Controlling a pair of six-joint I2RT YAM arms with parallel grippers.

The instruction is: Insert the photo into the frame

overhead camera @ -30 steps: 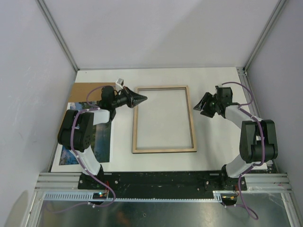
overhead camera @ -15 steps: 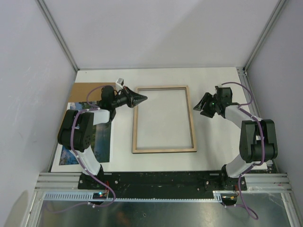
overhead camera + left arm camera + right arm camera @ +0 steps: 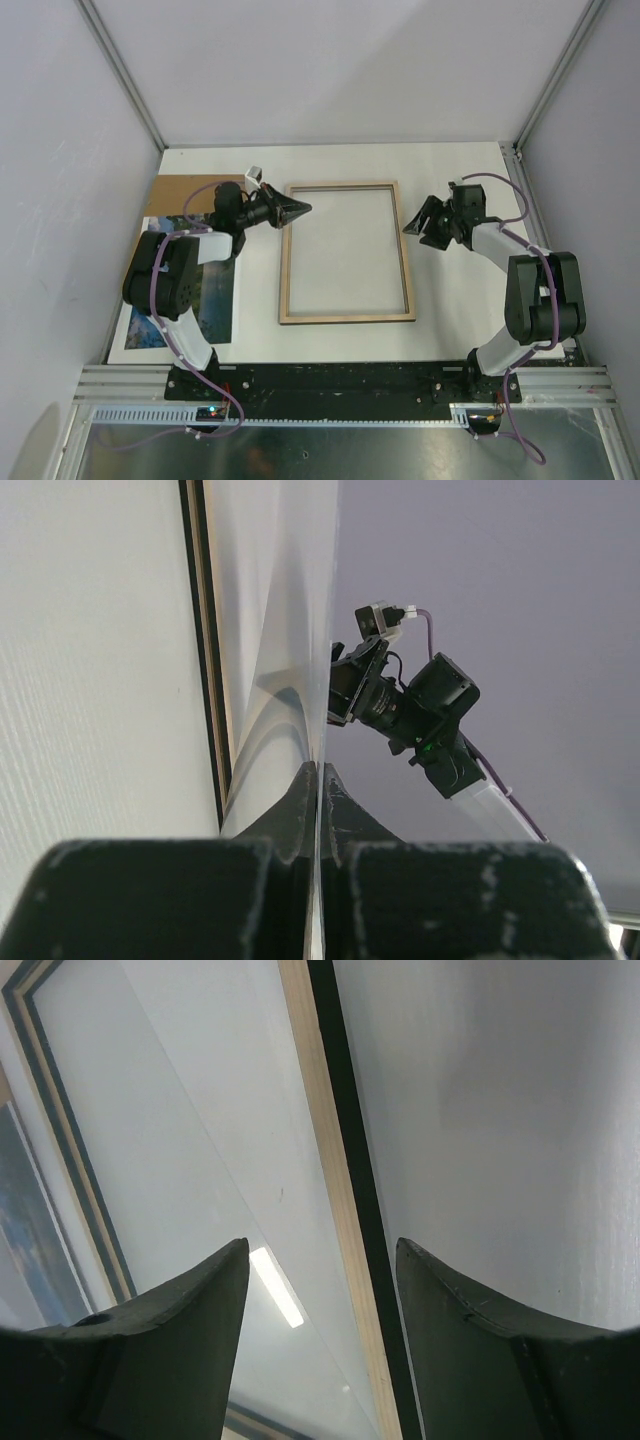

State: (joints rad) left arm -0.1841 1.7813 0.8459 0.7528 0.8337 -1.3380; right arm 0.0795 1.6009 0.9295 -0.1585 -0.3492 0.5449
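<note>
Top external shows thin rectangular pale-wood frame (image 3: 345, 318).

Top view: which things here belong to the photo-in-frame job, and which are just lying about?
Job:
- frame, lying mid-table, pale wood side up
- photo, lying left of the frame

Lying about:
- brown cardboard, at the table's far left
</note>
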